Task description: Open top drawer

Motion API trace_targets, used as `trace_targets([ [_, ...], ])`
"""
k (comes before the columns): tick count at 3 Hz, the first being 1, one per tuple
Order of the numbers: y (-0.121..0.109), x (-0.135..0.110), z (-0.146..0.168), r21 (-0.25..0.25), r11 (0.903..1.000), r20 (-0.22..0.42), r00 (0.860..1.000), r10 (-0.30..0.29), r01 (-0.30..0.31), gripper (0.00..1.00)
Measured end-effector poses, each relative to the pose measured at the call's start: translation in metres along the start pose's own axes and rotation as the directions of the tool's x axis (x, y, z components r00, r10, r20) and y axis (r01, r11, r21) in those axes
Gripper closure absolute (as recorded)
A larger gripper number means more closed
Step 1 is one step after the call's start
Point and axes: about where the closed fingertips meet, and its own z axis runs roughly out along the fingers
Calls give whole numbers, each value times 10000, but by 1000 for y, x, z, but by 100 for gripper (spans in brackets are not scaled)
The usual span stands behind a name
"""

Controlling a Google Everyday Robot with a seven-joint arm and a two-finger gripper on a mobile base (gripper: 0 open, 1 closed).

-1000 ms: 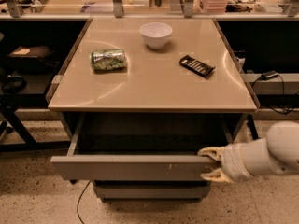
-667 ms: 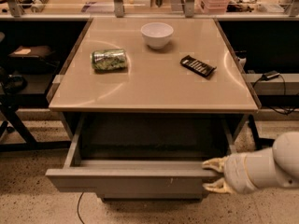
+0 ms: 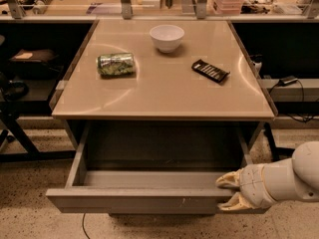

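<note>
The top drawer [image 3: 134, 201] is a wide shallow grey box under the beige table top. It stands pulled far out toward the camera, and its inside is bare. Its flat front shows small pale scratch marks near the right end. My gripper [image 3: 228, 193] is at the right end of the drawer front. One pale finger lies over the top edge of the front and the other lies below it, so the fingers are partly open around the front panel. The white arm runs off to the right edge of the view.
On the beige table top [image 3: 164, 88] lie a green can [image 3: 115, 63] on its side, a white bowl [image 3: 166, 37] and a black flat packet [image 3: 211, 70]. Cables [image 3: 289, 81] and dark shelving flank the table. Speckled floor [image 3: 25, 218] lies in front.
The drawer has slid further out toward the camera, and my gripper has moved back with it while holding the right end of its front.
</note>
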Motion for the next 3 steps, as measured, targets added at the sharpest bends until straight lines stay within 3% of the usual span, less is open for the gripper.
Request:
trace_targets([
  [2,4,2,2,-262,9996,246,9997,46,-40,26],
  [3,50,5,-10,-812,9967,670,9977,67,-13,28],
])
